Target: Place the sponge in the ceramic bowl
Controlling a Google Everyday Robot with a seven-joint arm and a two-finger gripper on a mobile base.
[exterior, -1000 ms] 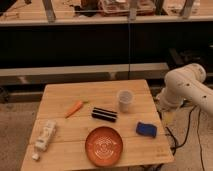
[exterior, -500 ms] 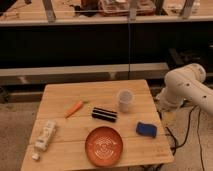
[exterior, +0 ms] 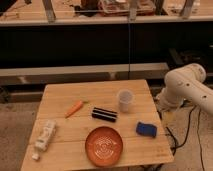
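Observation:
The blue sponge [exterior: 146,129] lies flat on the wooden table [exterior: 60,95], near its right edge. The orange-red ceramic bowl [exterior: 104,145] with a white centre pattern sits at the front middle, to the left of the sponge and a little nearer; nothing is in it. My white arm [exterior: 186,88] stands folded just off the table's right side. The gripper does not show in this view; only the arm's rounded links do.
A translucent plastic cup [exterior: 124,100] stands behind the sponge. A black bar with white stripes [exterior: 104,114] lies mid-table, a carrot [exterior: 74,108] to its left, a white bottle [exterior: 45,135] at the front left. A dark counter runs behind the table.

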